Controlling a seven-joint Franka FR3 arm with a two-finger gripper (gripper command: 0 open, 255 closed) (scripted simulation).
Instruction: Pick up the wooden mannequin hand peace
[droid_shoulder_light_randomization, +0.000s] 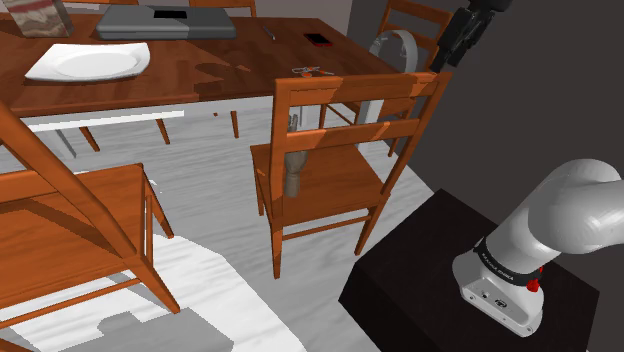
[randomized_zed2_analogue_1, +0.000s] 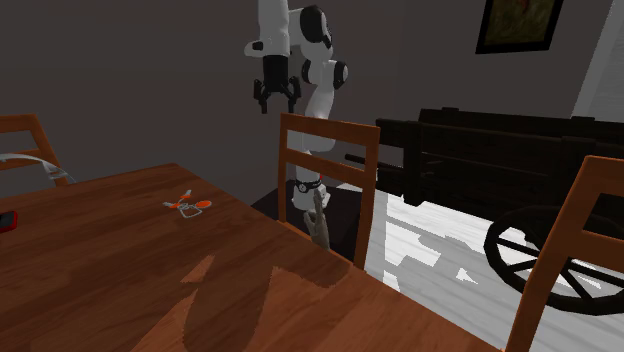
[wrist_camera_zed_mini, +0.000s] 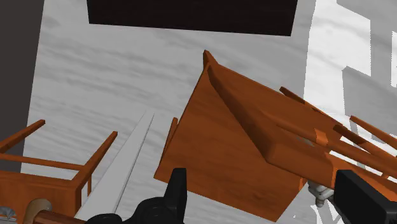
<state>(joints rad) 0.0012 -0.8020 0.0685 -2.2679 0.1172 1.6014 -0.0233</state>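
Upright on the chair's (droid_shoulder_light_randomization: 340, 185) seat stands the mannequin hand (droid_shoulder_light_randomization: 292, 172), by the seat's side edge and close to the backrest. The rest of the seat lies bare to its front edge. The claw (randomized_zed2_analogue_1: 275, 98) hangs well above the chair's top rail, fingers spread wide and gripping nothing. The tabletop's (randomized_zed2_analogue_1: 200, 290) edge runs just behind the backrest.

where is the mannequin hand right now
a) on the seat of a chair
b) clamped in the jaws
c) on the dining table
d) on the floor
a: the mannequin hand stands upright on the seat of the wooden chair, seen through the slats of its back, while the gripper hangs well above it with its jaws apart.
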